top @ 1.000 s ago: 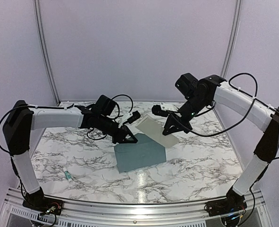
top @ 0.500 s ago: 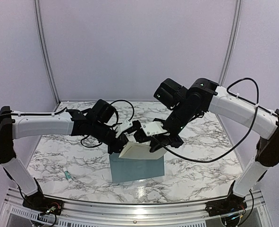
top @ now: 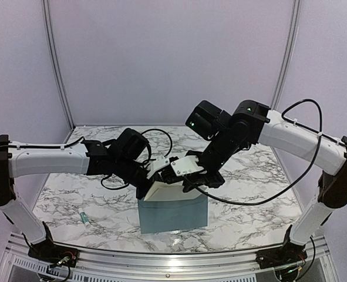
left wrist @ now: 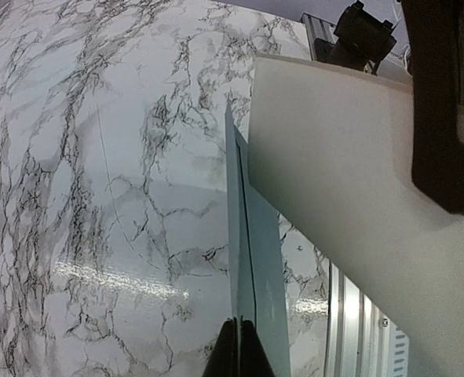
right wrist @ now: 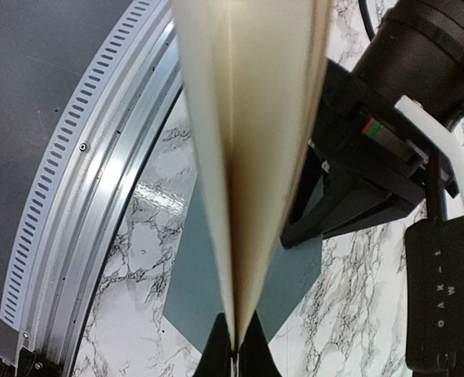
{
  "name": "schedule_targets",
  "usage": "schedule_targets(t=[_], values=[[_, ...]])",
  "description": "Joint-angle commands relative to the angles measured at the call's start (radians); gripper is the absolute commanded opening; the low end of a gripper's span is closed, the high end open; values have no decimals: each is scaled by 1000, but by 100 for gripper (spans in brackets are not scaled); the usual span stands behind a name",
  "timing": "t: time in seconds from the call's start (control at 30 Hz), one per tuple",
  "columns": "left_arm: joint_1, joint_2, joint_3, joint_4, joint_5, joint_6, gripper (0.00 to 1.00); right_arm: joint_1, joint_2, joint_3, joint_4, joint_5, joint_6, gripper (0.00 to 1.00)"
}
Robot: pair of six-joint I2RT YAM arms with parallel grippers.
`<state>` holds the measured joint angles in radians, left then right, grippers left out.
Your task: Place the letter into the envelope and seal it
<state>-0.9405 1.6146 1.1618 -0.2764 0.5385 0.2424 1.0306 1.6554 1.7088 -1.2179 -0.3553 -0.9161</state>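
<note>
The blue-grey envelope (top: 173, 212) is held up at the table's front centre. My left gripper (top: 146, 191) is shut on the edge of its flap (left wrist: 251, 283), seen edge-on in the left wrist view. My right gripper (top: 188, 183) is shut on the folded cream letter (top: 168, 189) and holds it tilted just above the envelope's far edge, close to the left gripper. In the right wrist view the letter (right wrist: 251, 157) fans out from the jaws over the envelope (right wrist: 196, 290). It also fills the right of the left wrist view (left wrist: 349, 204).
A small green-and-white tube (top: 86, 218) lies at the front left of the marble table (top: 249, 200). The aluminium rail (top: 173, 258) runs along the near edge. Cables hang from both arms.
Both arms came toward the front centre. The right gripper carried the letter from the back of the table to the envelope's far edge. The envelope shifted nearer, held by the left gripper.
</note>
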Motion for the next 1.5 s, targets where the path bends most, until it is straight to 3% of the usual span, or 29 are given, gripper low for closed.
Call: schedule_targets(t=[0.0, 1.0, 1.47], values=[[-5, -34, 12, -29, 7, -20, 0, 10, -5, 11, 32, 27, 34, 0], [-9, -44, 12, -28, 43, -36, 0, 26, 2, -72, 83, 105, 40, 0], [-9, -25, 19, -28, 53, -51, 0, 63, 69, -67, 91, 216, 62, 0]])
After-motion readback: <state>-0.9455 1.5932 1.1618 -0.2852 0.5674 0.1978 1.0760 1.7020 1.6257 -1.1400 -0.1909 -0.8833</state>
